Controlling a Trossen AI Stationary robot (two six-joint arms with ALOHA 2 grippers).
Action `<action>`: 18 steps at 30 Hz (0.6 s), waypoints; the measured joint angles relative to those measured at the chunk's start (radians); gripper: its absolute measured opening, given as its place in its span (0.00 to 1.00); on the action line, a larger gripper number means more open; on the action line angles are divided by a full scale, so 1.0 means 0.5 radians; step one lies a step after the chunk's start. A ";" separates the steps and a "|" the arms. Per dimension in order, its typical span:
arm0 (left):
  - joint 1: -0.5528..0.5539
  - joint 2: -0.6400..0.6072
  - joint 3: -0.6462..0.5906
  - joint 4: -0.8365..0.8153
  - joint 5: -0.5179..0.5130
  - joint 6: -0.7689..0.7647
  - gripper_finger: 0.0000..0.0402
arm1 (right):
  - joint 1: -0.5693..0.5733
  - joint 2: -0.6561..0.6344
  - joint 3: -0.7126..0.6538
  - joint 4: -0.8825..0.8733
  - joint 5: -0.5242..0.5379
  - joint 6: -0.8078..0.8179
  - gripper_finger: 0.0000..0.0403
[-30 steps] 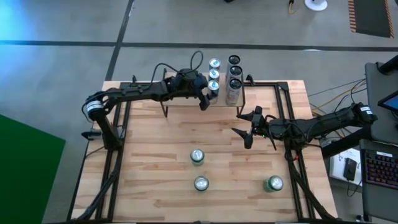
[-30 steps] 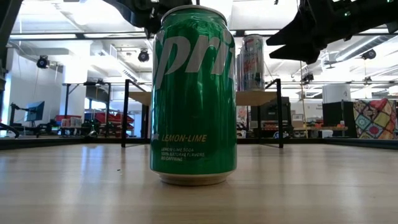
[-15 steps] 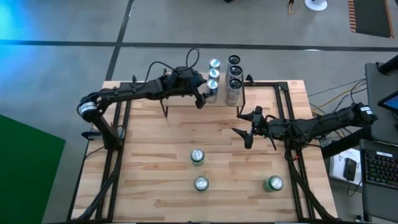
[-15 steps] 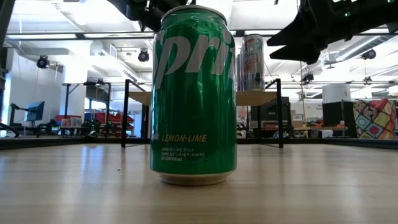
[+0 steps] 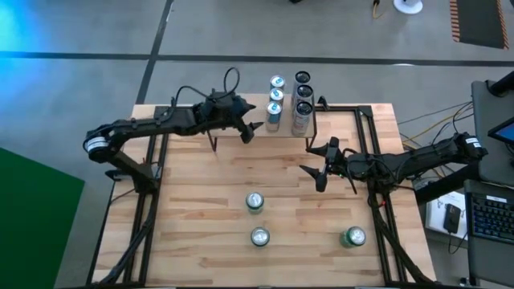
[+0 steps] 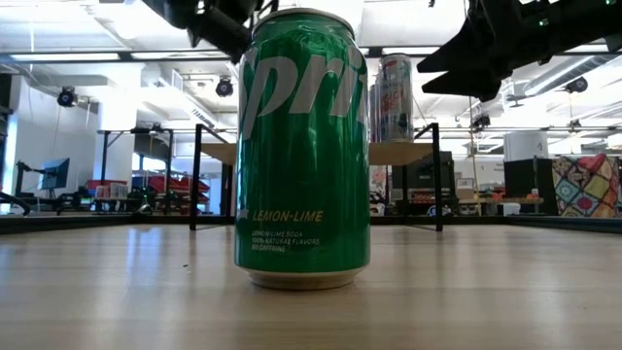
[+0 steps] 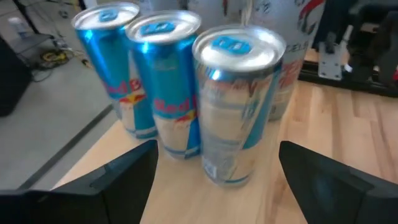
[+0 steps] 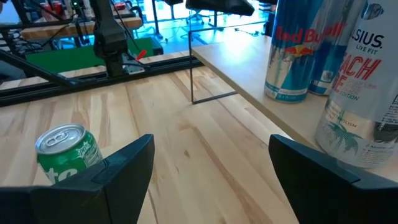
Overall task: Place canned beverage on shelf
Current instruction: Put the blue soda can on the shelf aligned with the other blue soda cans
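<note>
The shelf [image 5: 285,131] stands at the table's far edge. On it stand three slim blue-and-silver cans in a row [image 5: 273,110] and three taller cans [image 5: 303,108] beside them. In the left wrist view the nearest slim can [image 7: 236,106] stands upright on the plank [image 7: 273,186]. My left gripper [image 5: 251,131] is open and empty, just left of that can, its fingers clear of it [image 7: 217,186]. My right gripper [image 5: 312,168] hovers open and empty near the shelf's right legs. A green Sprite can [image 6: 303,146] stands on the table.
Three green cans stand upright on the tabletop: one mid-table [image 5: 254,201], one near the front [image 5: 259,237], one at the front right [image 5: 353,237]. One of them shows in the right wrist view [image 8: 65,152]. Black frame rails run along the table's left and right sides.
My left gripper has drawn back from the row of slim cans toward the table's left edge, staying open. The cans on the shelf stand as before. My right arm has kept still.
</note>
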 joint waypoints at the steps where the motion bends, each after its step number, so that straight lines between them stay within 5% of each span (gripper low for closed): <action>1: 0.000 -0.017 -0.065 0.076 -0.026 -0.009 0.80 | 0.000 0.000 0.000 0.001 0.006 0.000 0.76; 8: 0.030 -0.015 -0.354 0.581 -0.212 -0.077 0.78 | 0.000 0.002 0.007 0.025 0.048 -0.002 0.76; 18: 0.060 0.233 -0.328 0.731 -0.238 -0.129 0.71 | 0.000 -0.001 0.009 0.063 0.048 -0.052 0.76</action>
